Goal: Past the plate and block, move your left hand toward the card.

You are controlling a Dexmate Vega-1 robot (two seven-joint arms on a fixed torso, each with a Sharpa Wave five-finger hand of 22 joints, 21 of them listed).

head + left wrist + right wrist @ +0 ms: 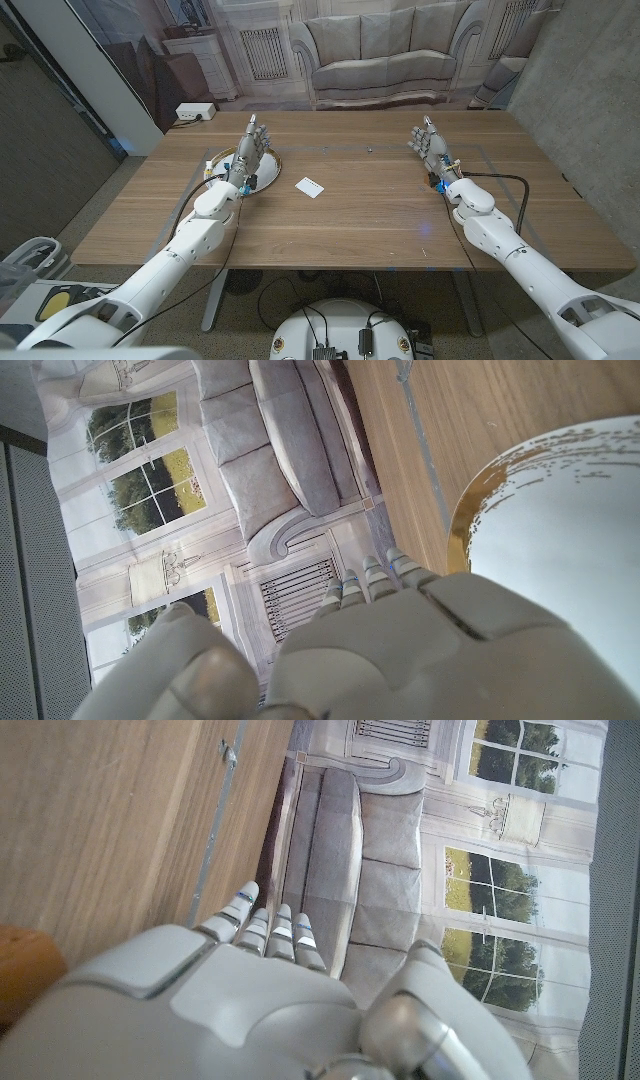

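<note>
Card (310, 187) lies flat on the wooden table (370, 225), just right of the plate (266, 167), not yet reached by the left hand (250, 145).
Card is white with a tiny mark near its middle, too small to read; no other brand or writing legible anywhere. Left hand is over the plate, fingers straight and apart, holding nothing — likely poised there because the card sits just beyond the plate's rim, a short sideways reach off. Plate is white with a gold-speckled rim (470, 525). Block can't be made out in the head view. Right hand (430, 142) is well apart at the table's far right side, fingers extended, empty, seemingly parked clear. Orange-brown object (25, 970) shows beside it, identity unclear.
</note>
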